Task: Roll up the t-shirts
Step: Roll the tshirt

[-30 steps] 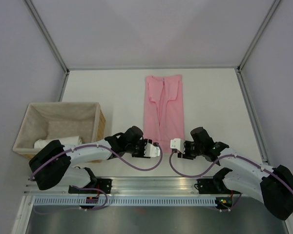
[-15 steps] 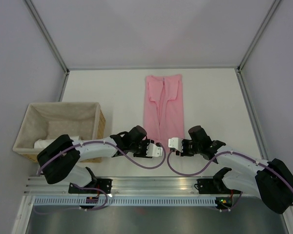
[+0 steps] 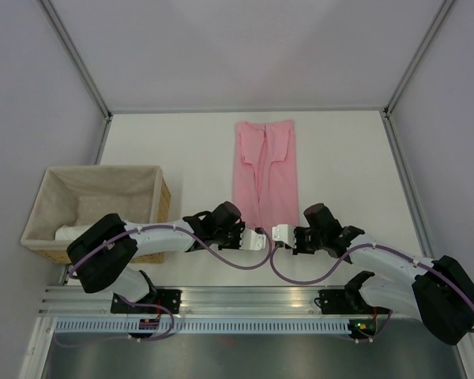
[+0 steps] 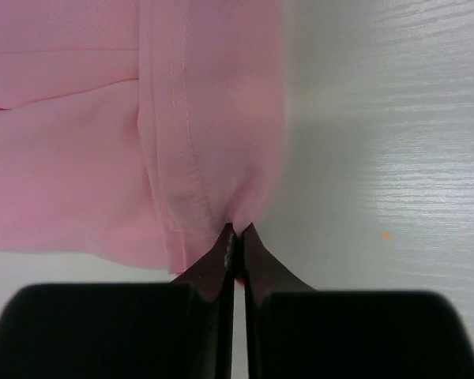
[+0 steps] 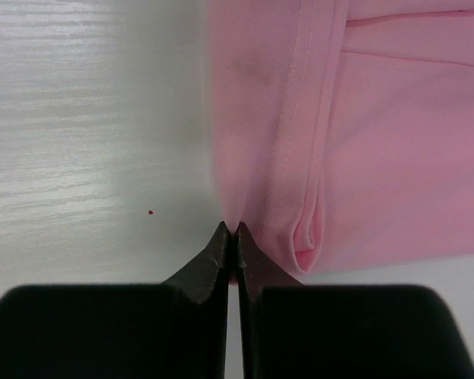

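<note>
- T-shirt (image 3: pixel 265 174): one, pink, folded to a narrow strip. It lies flat on the table (image 3: pixel 174 150), mid-width, with one short end close to the arm bases.
- Long axis: runs straight away from the bases toward the far edge. The hem is the near end, and the folded-in sleeves show at the far end.
- Left claw (image 4: pixel 235 230): one, clenched. Its tips meet on the near hem beside the stitched side seam, and the cloth puckers into them, so count it as grasping the t-shirt.
- Right claw (image 5: pixel 230 229): one, clenched. Its tips meet at the hem edge, with a small fold bulging just beside them. It looks pinched on the t-shirt, though only a sliver of cloth is taken.
- Relation that governs your next move: the whole t-shirt lies beyond both claws, away from the bases. Both claws sit on the same near end, close together in the top view, and neither arm is nearer than the other. Judged from this, the roll would start at the hem and travel along the long axis toward the far end, with both claws moving level.
- Risk, as a judgement: the right claw's thin hold may slip, and the roll would then skew.
- Basket (image 3: pixel 47 197): one, cloth-lined, on the left side of the table, well apart from the t-shirt.
- Bundle (image 3: pixel 91 231): one, pale, lying in the basket's near part. You cannot tell what it is.
</note>
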